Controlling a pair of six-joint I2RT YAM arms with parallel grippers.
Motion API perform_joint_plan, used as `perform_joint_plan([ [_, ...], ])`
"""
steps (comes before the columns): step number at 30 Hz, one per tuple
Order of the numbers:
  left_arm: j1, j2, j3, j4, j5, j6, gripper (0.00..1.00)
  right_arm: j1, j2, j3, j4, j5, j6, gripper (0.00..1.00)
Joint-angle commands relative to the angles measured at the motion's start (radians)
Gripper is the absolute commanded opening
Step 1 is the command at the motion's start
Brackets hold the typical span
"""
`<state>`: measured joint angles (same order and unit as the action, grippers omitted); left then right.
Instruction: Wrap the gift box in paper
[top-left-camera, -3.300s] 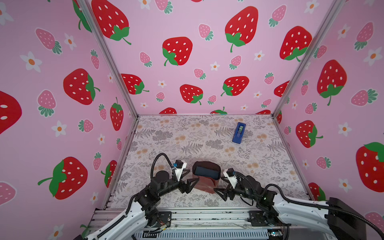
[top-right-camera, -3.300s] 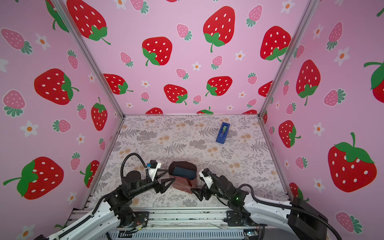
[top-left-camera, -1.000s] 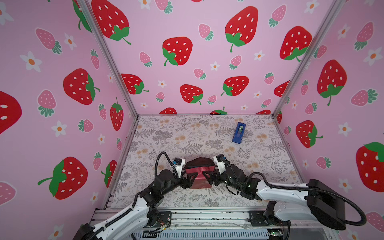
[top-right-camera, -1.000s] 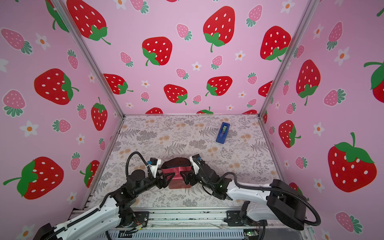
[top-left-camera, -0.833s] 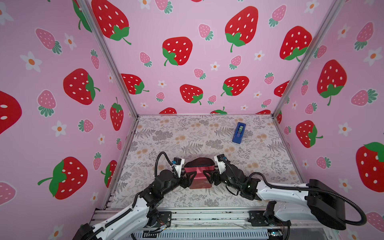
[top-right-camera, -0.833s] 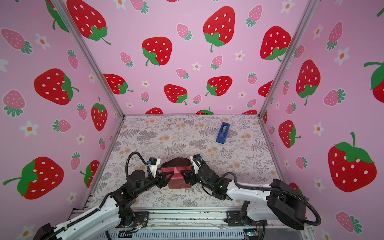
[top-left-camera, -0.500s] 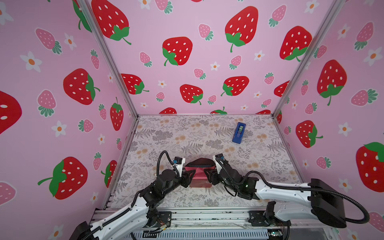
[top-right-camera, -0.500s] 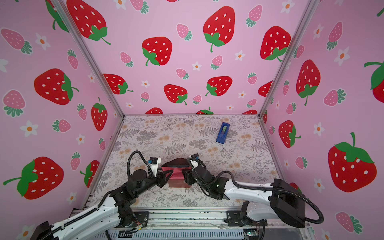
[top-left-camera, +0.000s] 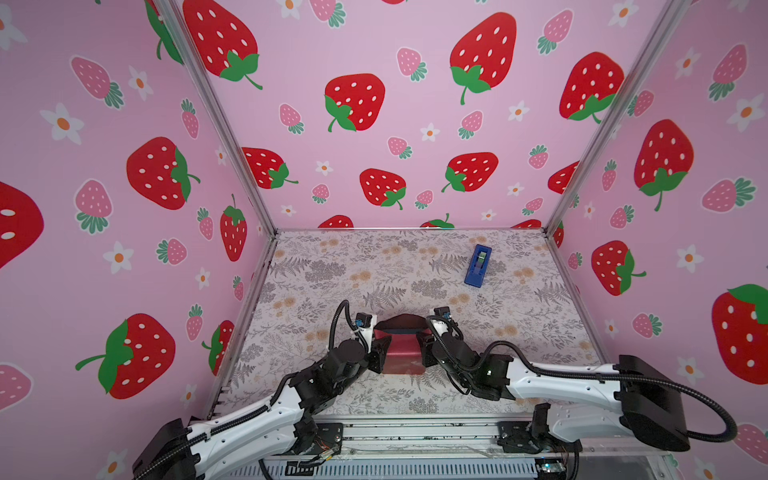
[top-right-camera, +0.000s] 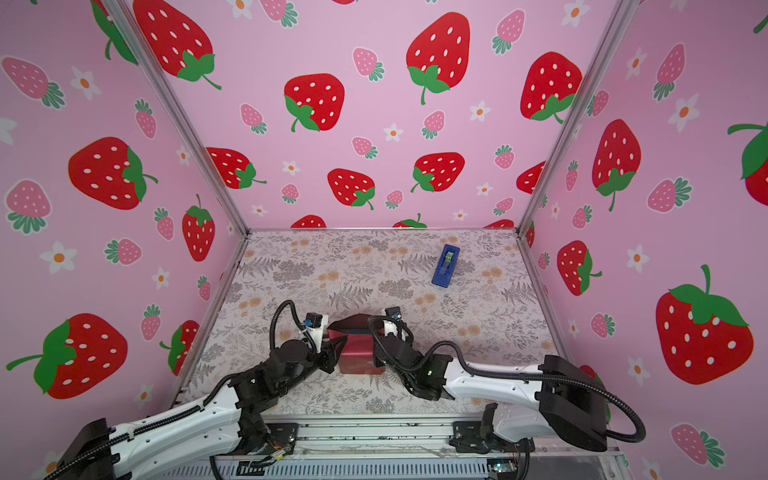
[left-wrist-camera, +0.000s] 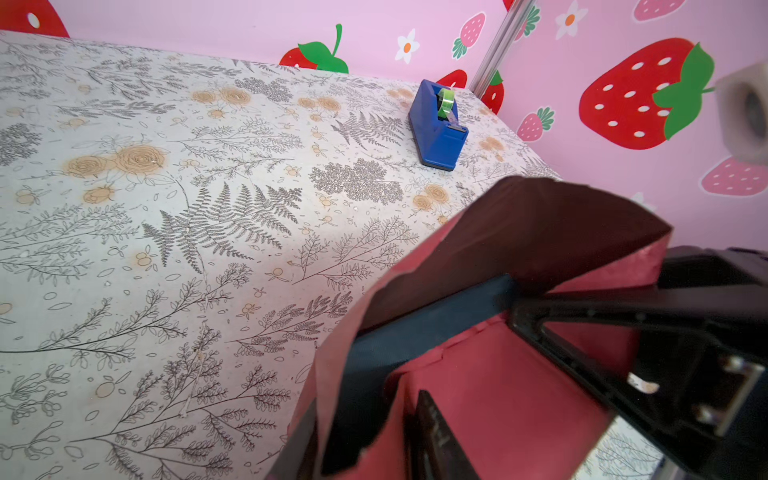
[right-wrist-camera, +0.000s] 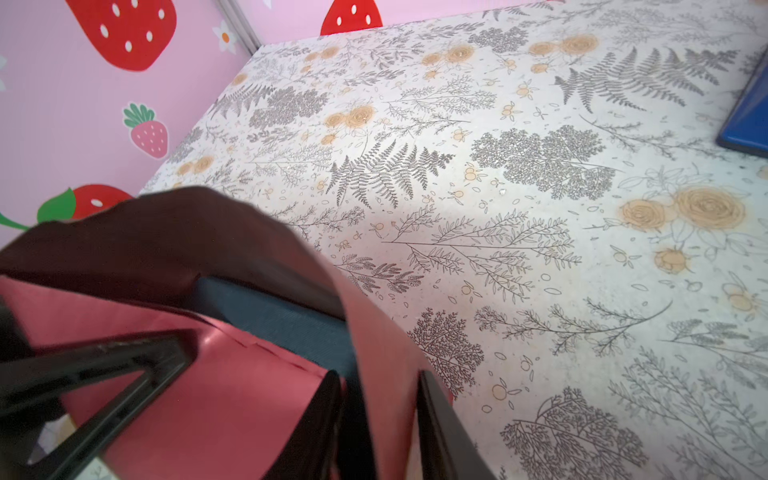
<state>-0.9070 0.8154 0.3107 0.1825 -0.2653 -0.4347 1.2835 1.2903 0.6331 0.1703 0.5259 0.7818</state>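
Gift box (left-wrist-camera: 415, 332) sits on the floral-print tabletop (top-left-camera: 332, 270). The paper (top-left-camera: 401, 353) is folded red-side-out over it, with a navy strip of box showing and a maroon flap standing behind the box. My left gripper (top-left-camera: 380, 349) straddles the paper flap at the box's left side, my right gripper (top-left-camera: 424, 351) the flap at its right. Jaws are narrow; can't tell if either is clamped. Blue tape dispenser (top-left-camera: 478, 266) is well beyond the box, to the right. Pink strawberry walls (top-left-camera: 374, 104) on three sides.

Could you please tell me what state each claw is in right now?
Left claw: jaws straddle the large crimson wrapping paper sheet; grip cannot be told.
Right claw: jaws also around that sheet; cannot be told.
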Motion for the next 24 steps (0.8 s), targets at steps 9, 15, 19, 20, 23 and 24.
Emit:
perform_joint_plan([
  [9, -0.082, 0.079, 0.105, -0.008, -0.029, -0.035, 0.16, 0.028, 0.014, 0.034, -0.054, -0.011, 0.007, 0.15],
  [15, -0.09, 0.119, 0.168, -0.05, -0.045, -0.03, 0.11, 0.028, 0.001, 0.047, -0.066, 0.023, -0.004, 0.04],
  [19, -0.089, 0.134, 0.207, -0.063, -0.066, -0.018, 0.08, 0.025, -0.003, 0.078, -0.084, 0.067, -0.042, 0.0],
  [20, -0.09, 0.143, 0.225, -0.073, -0.072, -0.006, 0.07, 0.021, -0.004, 0.087, -0.085, 0.077, -0.057, 0.0],
  [23, -0.09, 0.177, 0.281, -0.098, -0.091, 0.038, 0.07, -0.006, 0.001, 0.125, -0.087, 0.085, -0.11, 0.0],
  [24, -0.09, 0.191, 0.299, -0.104, -0.099, 0.055, 0.04, -0.019, 0.007, 0.143, -0.087, 0.085, -0.131, 0.0],
])
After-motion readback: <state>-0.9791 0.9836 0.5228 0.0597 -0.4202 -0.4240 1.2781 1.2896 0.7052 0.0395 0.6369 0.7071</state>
